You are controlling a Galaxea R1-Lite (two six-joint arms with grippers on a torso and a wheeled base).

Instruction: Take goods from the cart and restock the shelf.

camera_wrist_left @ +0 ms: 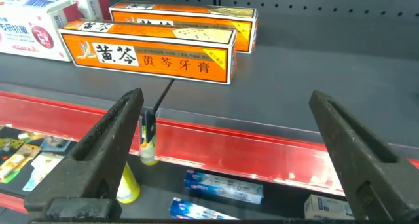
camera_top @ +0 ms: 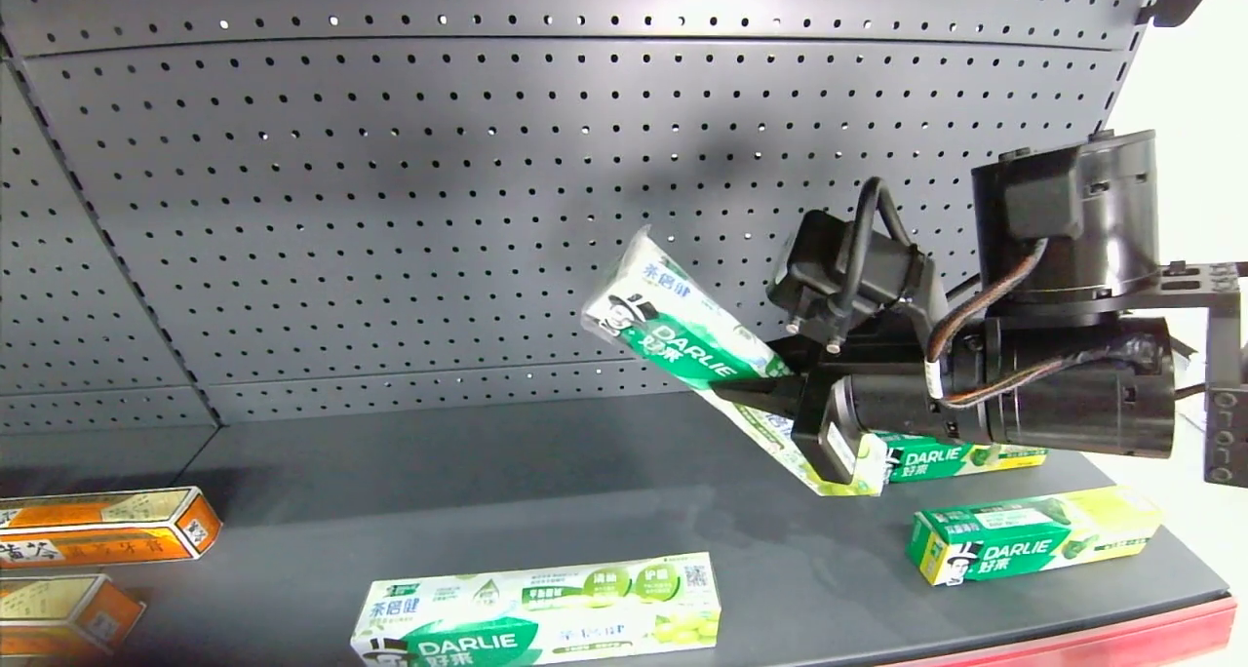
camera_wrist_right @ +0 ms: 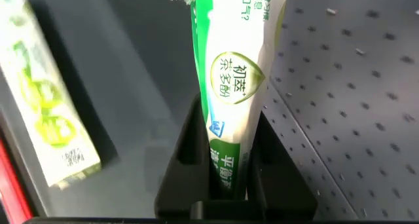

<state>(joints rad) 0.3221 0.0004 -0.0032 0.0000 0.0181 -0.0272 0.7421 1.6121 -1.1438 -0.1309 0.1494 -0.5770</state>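
My right gripper [camera_top: 770, 394] is shut on a green-and-white toothpaste tube [camera_top: 673, 326], held tilted above the dark shelf board [camera_top: 546, 482] with its crimped end up toward the pegboard back. In the right wrist view the tube [camera_wrist_right: 237, 80] runs out from between the black fingers [camera_wrist_right: 190, 145] of my right gripper [camera_wrist_right: 226, 165]. My left gripper [camera_wrist_left: 226, 152] hangs open before a lower shelf, its two fingers [camera_wrist_left: 98, 158] wide apart with nothing between them. Beyond it, below the red shelf edge [camera_wrist_left: 249, 145], lie blue toothpaste boxes [camera_wrist_left: 222, 188] and a yellow bottle [camera_wrist_left: 147, 142].
On the shelf board lie a green-white box [camera_top: 536, 613] at the front, a green-yellow box [camera_top: 1033, 535] at right, another [camera_top: 960, 455] behind the arm, and two orange boxes [camera_top: 97, 526] at left. Open board stretches between them. Blue boxes [camera_wrist_left: 150, 50] lie on the lower shelf.
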